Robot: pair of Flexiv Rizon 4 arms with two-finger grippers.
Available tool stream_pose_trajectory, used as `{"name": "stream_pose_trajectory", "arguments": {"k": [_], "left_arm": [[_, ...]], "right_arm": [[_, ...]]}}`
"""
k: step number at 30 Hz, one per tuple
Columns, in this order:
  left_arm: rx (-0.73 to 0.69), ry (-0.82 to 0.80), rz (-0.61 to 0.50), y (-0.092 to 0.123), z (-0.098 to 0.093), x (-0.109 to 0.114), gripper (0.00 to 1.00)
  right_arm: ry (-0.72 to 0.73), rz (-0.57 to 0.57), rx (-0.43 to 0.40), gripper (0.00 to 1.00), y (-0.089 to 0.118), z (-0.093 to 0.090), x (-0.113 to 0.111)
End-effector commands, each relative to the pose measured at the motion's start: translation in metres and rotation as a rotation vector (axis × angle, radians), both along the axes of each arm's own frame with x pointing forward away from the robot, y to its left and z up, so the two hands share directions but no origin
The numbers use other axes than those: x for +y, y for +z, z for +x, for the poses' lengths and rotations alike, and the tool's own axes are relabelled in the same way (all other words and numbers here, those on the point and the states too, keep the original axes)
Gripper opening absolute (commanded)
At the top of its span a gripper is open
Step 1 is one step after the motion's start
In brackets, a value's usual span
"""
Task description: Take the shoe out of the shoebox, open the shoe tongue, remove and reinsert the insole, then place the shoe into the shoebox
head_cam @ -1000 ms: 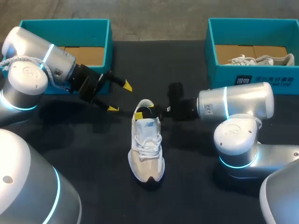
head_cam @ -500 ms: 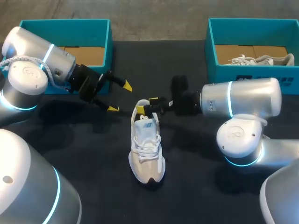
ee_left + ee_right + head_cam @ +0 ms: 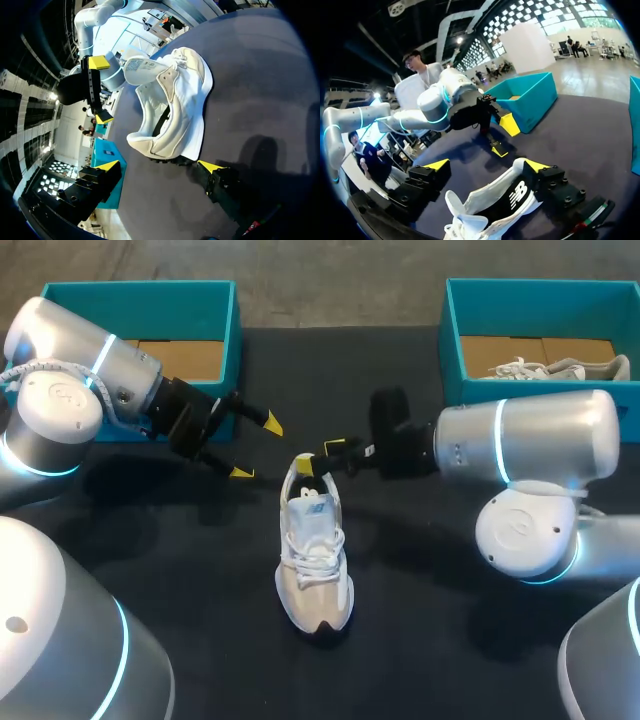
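Note:
A white shoe (image 3: 313,555) lies on the dark table with its toe toward me and its heel (image 3: 308,480) at the far end. My right gripper (image 3: 321,456) hovers open at the heel, which sits low between its fingers (image 3: 487,165) in the right wrist view; the shoe (image 3: 492,202) lies close to one finger. My left gripper (image 3: 256,447) stands open to the left of the heel, apart from it. In the left wrist view the shoe (image 3: 175,105) lies ahead of the open left gripper (image 3: 159,166), with the right gripper (image 3: 97,90) beyond.
A teal shoebox (image 3: 232,330) stands at the back left, behind my left arm. Another teal shoebox (image 3: 452,340) at the back right holds a second white shoe (image 3: 560,368). Bare dark tabletop (image 3: 200,570) lies around the shoe.
My right gripper has drawn up and back from the shoe's heel, shifting slightly right. The shoe and my left arm have stayed where they were.

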State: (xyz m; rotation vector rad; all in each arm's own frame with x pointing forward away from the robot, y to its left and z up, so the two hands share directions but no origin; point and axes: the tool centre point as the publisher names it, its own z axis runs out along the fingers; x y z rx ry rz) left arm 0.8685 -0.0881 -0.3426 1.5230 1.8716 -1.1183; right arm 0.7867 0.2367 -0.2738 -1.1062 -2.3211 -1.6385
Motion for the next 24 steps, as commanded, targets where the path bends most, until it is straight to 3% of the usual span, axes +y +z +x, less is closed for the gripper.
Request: {"name": "stream_pose_trajectory", "arguments": {"k": [1, 2, 3, 4, 12, 24], "left_arm": [[-0.002, 0.002, 0.0, 0.0, -0.001, 0.0, 1.0], [-0.003, 0.0, 0.001, 0.0, 0.0, 0.001, 1.0], [-0.008, -0.002, 0.007, 0.002, 0.0, 0.005, 1.0], [-0.012, 0.007, 0.017, 0.003, 0.0, 0.008, 1.0], [0.015, 0.023, 0.098, 0.021, -0.012, 0.032, 1.0], [0.053, 0.016, 0.264, 0.043, -0.012, 0.067, 1.0]], "right_arm": [[-0.099, -0.146, 0.003, 0.49, 0.013, -0.004, 0.002], [-0.1, -0.149, 0.003, 0.46, 0.013, -0.005, 0.002], [-0.101, -0.154, 0.002, 0.18, 0.014, -0.005, 0.002], [-0.103, -0.161, 0.003, 0.0, 0.014, -0.006, 0.003], [-0.162, -0.249, 0.019, 0.0, 0.019, -0.011, 0.004], [-0.344, -0.454, 0.038, 0.0, 0.028, -0.022, 0.012]]}}
